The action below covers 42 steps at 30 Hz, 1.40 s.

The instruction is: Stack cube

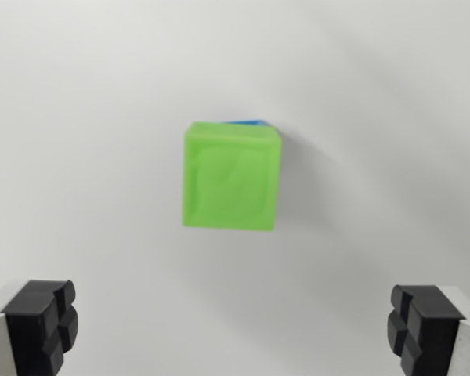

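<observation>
A green cube [231, 176] fills the middle of the wrist view, seen from above. A sliver of a blue cube [249, 122] shows along its upper edge, so the green cube rests on top of the blue one and hides most of it. My gripper [233, 329] is open, nearer the camera than the cubes. Its two black fingertips [41, 325] stand far apart at the bottom corners of the view. Nothing lies between them and neither touches the green cube.
A plain white table surface [78, 117] surrounds the stack on all sides. A faint shadow falls to the right of the cubes.
</observation>
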### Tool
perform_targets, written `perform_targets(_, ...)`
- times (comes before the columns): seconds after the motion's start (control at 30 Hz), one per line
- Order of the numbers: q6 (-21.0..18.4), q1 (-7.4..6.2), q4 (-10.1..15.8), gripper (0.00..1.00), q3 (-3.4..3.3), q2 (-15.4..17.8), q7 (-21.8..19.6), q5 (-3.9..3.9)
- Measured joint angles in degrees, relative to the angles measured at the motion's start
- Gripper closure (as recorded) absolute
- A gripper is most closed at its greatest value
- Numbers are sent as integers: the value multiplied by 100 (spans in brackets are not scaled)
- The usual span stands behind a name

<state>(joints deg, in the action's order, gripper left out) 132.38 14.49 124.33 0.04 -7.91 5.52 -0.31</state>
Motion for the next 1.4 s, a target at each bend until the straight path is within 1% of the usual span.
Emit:
perform_targets(0.47,-781,0,-343,0,0,440,2,0)
perform_targets(0.83,-1322,0,-663,0,0,664,5,0)
perform_targets(1.17,-1680,0,-911,0,0,771,7,0)
perform_targets(1.4,-1842,0,-1036,0,0,810,8,0)
